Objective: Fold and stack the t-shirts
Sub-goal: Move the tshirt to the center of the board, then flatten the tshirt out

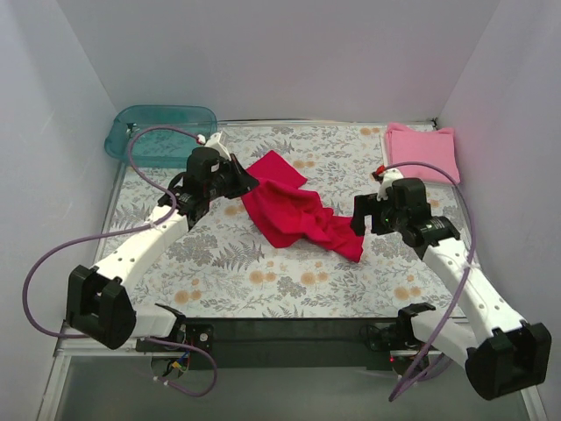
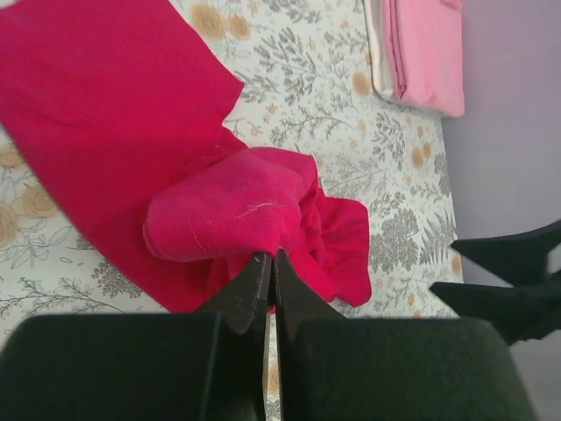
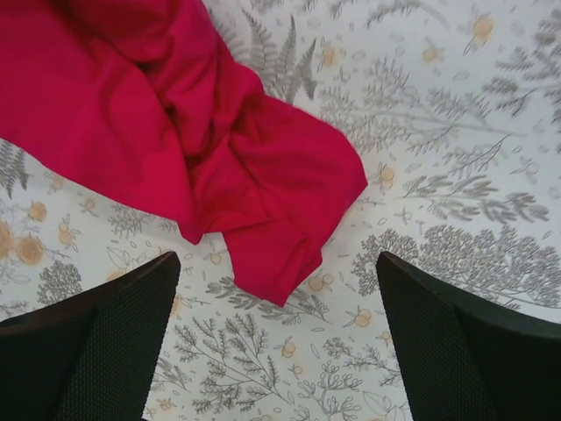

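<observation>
Left claw clamped on red shirt edge; right claw apart over its free corner

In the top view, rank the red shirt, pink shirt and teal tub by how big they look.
1. red shirt, spread out, clearly largest
2. teal tub
3. pink shirt, folded, clearly smaller than the tub

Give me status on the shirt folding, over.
Left gripper shut on red t-shirt. Right gripper open, above its crumpled end. Pink t-shirt folded, far right corner. Nothing blocking.
</observation>
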Motion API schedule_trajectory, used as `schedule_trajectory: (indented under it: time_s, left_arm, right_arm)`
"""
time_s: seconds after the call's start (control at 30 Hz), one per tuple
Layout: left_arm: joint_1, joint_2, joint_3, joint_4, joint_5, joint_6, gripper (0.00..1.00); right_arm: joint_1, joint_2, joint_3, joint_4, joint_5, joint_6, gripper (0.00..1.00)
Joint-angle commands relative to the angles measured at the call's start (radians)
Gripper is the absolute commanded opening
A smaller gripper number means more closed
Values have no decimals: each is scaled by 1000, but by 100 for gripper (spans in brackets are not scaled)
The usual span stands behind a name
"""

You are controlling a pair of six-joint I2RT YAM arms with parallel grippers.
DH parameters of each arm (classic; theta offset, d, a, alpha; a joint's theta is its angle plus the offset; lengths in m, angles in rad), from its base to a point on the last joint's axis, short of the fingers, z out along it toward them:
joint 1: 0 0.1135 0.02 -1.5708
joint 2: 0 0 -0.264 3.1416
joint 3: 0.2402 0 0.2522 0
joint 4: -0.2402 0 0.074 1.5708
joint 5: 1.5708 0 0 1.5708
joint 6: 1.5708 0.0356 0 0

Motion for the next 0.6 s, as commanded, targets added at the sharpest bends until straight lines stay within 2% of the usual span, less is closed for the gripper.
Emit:
schedule_trajectory:
  time_s: [0.0, 0.23, 0.57]
  left_arm:
    - [3, -107, 1, -19, -99, 5, 0]
    - [8, -219, -23, -192, -298, 15, 0]
    - [25, -251, -34, -295, -392, 43, 0]
  right_arm:
    - [5, 79, -18, -36, -49, 72, 80]
    - [5, 279, -55, 10, -69, 126, 71]
    - [6, 420, -138, 74, -178, 135, 68]
